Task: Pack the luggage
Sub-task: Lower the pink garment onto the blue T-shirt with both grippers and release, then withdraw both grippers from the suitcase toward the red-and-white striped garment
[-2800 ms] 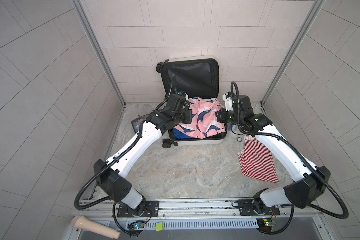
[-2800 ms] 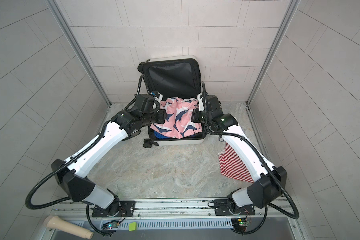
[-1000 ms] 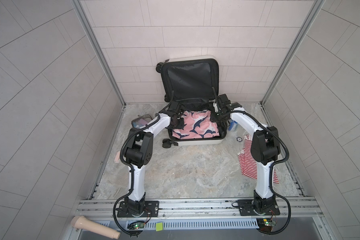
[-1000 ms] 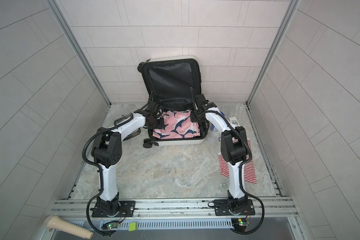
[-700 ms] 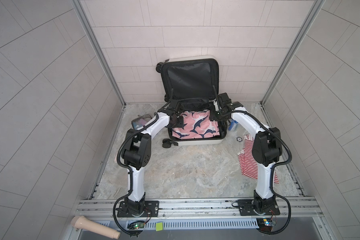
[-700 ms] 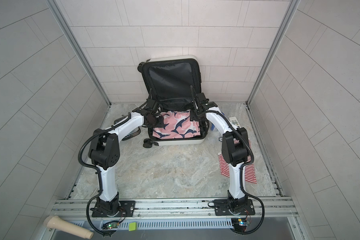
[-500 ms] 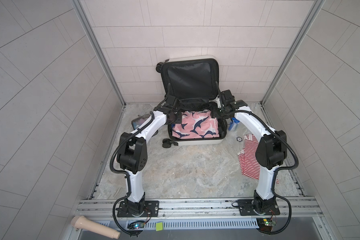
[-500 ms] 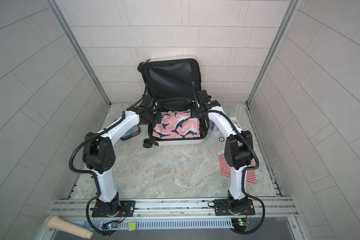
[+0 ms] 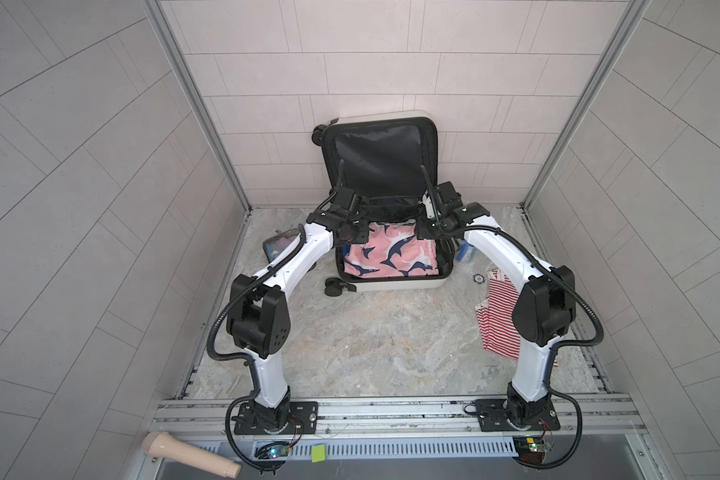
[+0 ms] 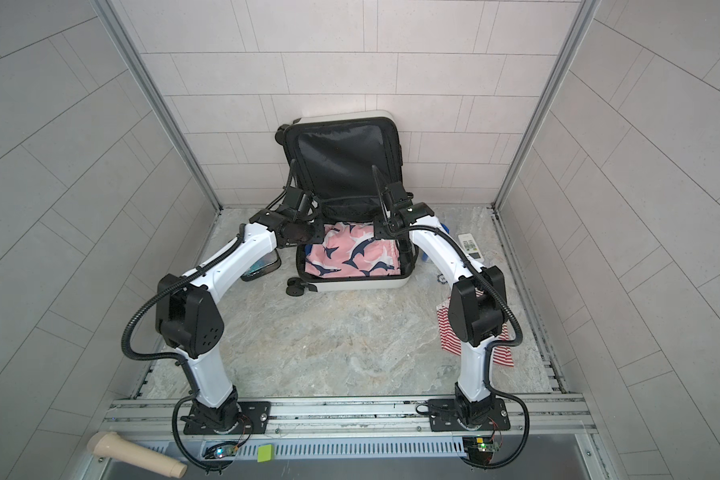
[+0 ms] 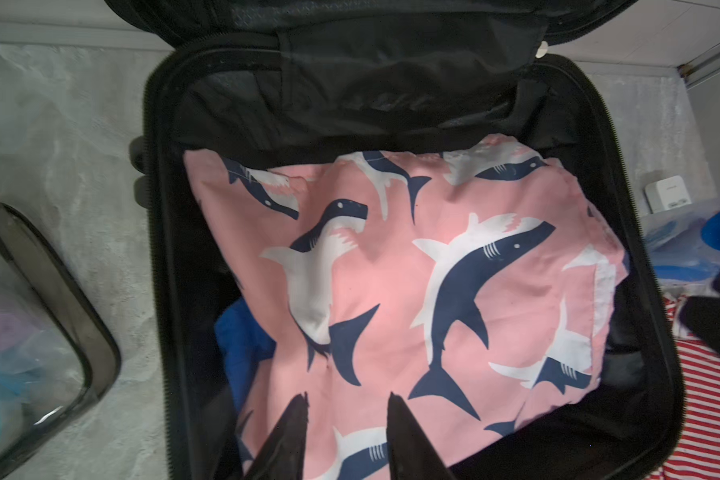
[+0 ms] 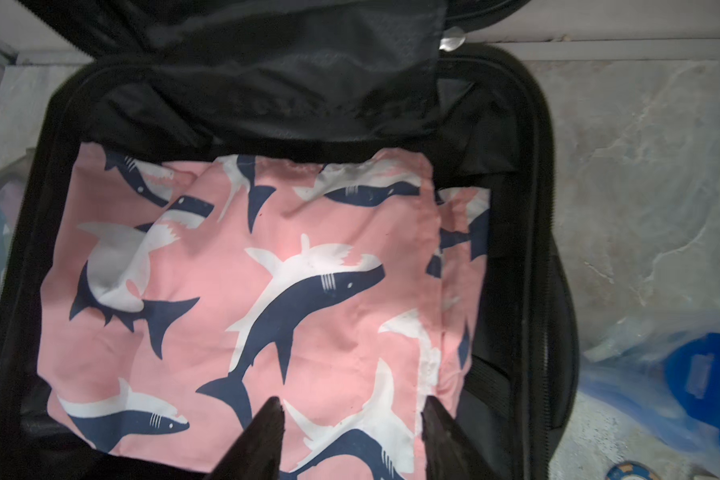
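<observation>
The white luggage [image 9: 395, 286] [image 10: 362, 285] lies open at the back wall, its black-lined lid upright. A pink shark-print garment [image 9: 391, 253] [image 11: 391, 291] [image 12: 246, 291] lies flat in the lower half, over a blue garment [image 11: 242, 345]. My left gripper [image 9: 352, 235] [image 11: 348, 397] hovers over the garment's left side, open and holding nothing. Over its right side my right gripper [image 9: 427, 228] [image 12: 353, 400] is also open and holds nothing, its jaws set wider.
A clear black-edged pouch [image 9: 279, 245] [image 11: 26, 332] lies left of the luggage. To the right are a blue packet [image 9: 466, 251] [image 12: 682, 374], a white remote [image 10: 470, 247], a small round disc [image 9: 479, 277] and a red-striped garment [image 9: 497, 324] partly under my right arm.
The pink garment, held spread above the luggage earlier, now lies inside it. Both grippers have let go and lifted back toward the lid over the last second.
</observation>
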Action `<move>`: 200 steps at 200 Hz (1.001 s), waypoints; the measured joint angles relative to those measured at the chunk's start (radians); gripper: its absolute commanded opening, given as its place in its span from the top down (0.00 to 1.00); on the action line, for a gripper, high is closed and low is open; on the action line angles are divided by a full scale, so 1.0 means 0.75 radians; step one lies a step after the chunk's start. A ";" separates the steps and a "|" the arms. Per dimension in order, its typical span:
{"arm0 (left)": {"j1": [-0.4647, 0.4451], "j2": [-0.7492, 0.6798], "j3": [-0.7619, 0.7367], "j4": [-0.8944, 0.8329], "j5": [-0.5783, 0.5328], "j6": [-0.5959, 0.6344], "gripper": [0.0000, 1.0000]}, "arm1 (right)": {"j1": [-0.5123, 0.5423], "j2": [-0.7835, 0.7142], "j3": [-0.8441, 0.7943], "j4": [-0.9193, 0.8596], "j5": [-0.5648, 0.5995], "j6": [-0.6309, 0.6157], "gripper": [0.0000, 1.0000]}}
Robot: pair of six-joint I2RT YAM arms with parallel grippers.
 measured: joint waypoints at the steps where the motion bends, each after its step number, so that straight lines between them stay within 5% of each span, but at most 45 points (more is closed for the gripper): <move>1: -0.001 0.003 0.000 0.002 0.003 0.000 0.69 | 0.003 0.001 -0.001 0.000 0.001 0.003 0.52; 90: 0.020 0.326 0.000 0.009 0.023 -0.048 0.77 | 0.008 0.196 -0.004 0.001 0.088 0.009 0.54; 148: 0.022 0.330 0.004 0.010 0.042 -0.051 0.71 | 0.008 0.296 0.020 -0.033 0.113 0.008 0.50; 200: 0.025 0.202 -0.010 -0.004 0.082 -0.017 0.67 | 0.012 0.165 -0.037 -0.036 0.092 -0.008 0.45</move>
